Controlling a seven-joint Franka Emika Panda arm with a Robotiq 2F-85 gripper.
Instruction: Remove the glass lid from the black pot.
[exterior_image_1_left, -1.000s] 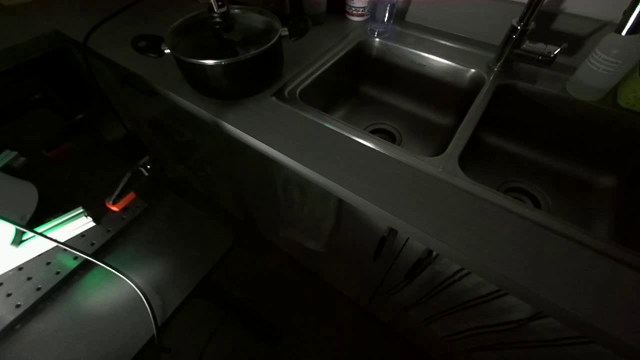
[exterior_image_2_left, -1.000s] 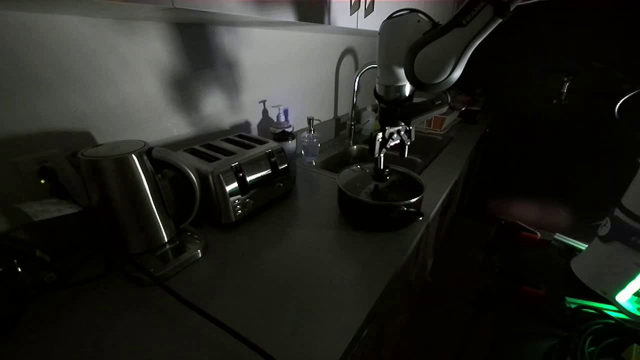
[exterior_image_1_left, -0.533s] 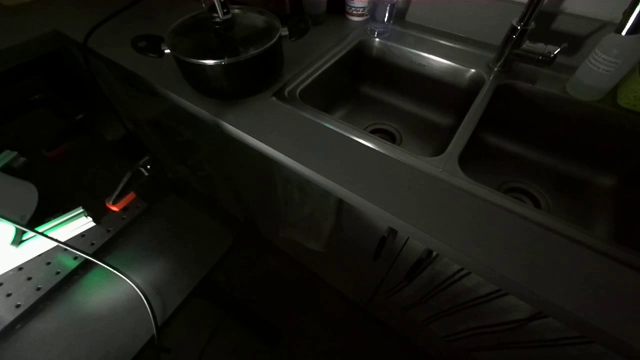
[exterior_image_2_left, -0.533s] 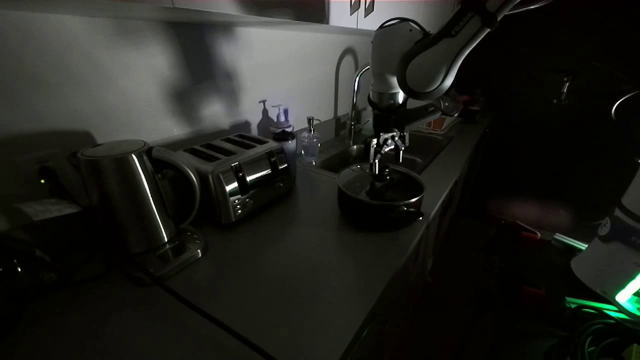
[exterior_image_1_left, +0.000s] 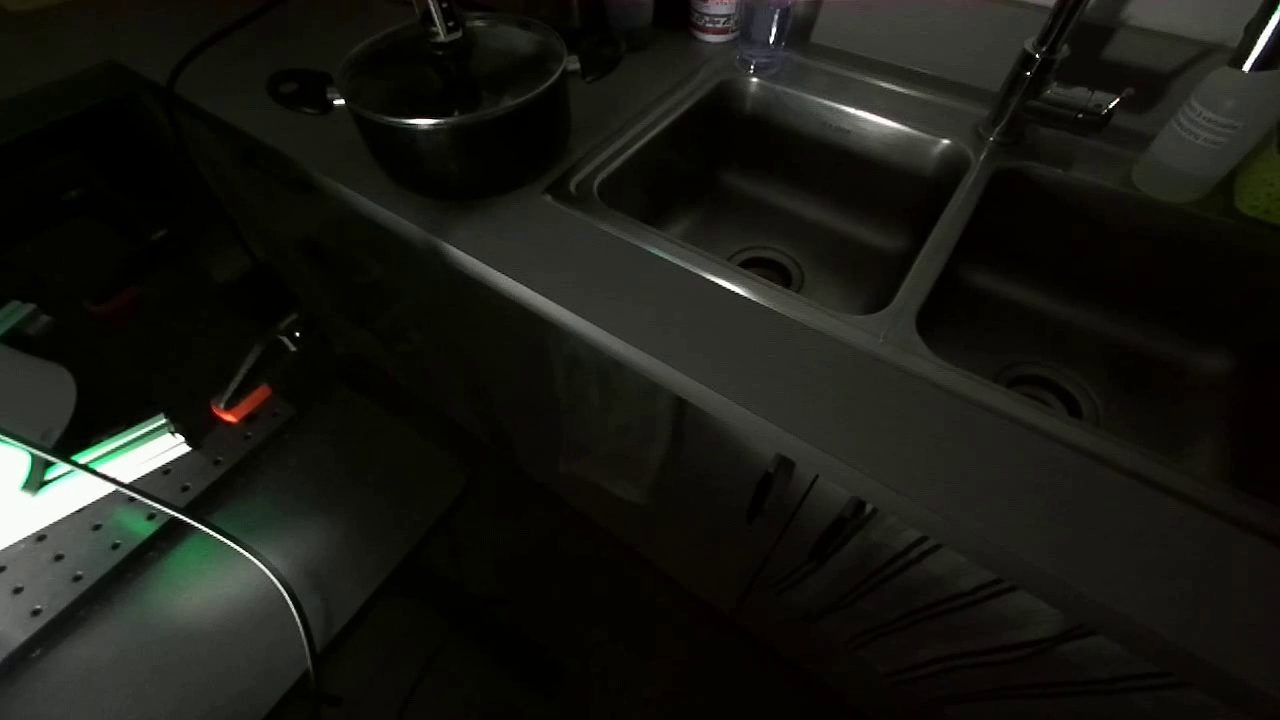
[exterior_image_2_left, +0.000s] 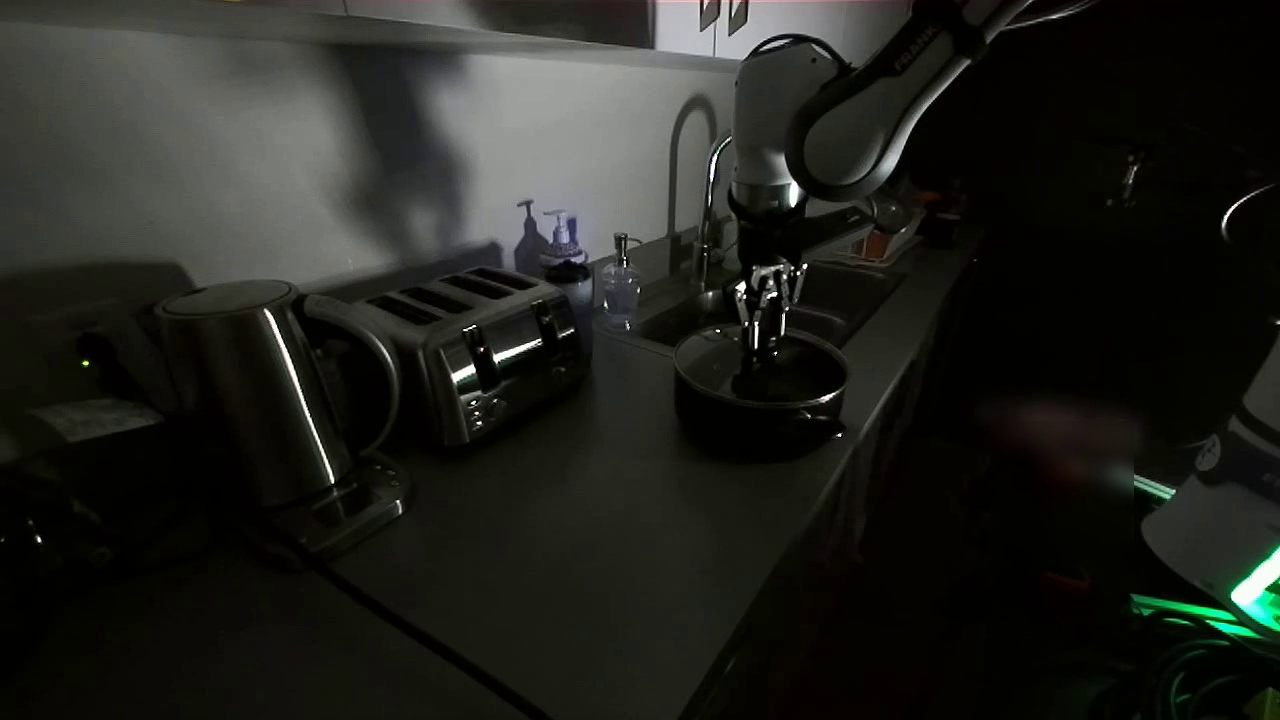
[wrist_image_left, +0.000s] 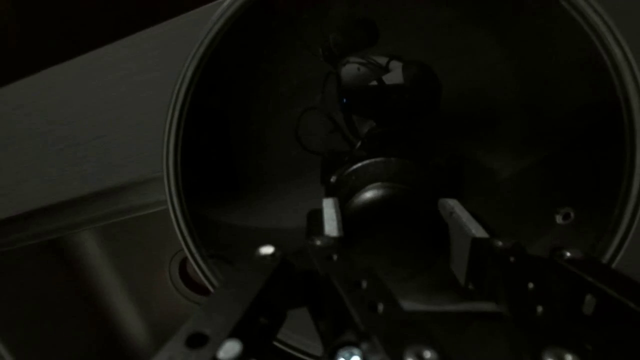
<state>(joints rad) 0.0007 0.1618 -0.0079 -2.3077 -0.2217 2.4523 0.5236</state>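
Note:
The black pot (exterior_image_2_left: 740, 425) stands on the counter near its front edge, beside the sink. The glass lid (exterior_image_2_left: 708, 366) rests level on it, and its metal rim (exterior_image_1_left: 425, 121) catches light in both exterior views. From above, my gripper (exterior_image_2_left: 765, 342) reaches straight down to the lid's centre. In the wrist view the two fingertips of the gripper (wrist_image_left: 391, 216) stand on either side of the dark knob (wrist_image_left: 380, 192), shut on it. Darkness hides the exact contact between pads and knob. A pot handle (exterior_image_1_left: 298, 91) sticks out towards the counter edge.
Beside the pot lies a steel sink basin (exterior_image_1_left: 800, 190) with a faucet (exterior_image_1_left: 1030, 80) behind it. A toaster (exterior_image_2_left: 500, 350) and a kettle (exterior_image_2_left: 255, 390) stand along the wall. A clear soap bottle (exterior_image_2_left: 621, 285) is near the sink corner.
The gripper has come down onto the lid's knob, and its fingers have drawn together around it. The pot with its lid has shifted very slightly.

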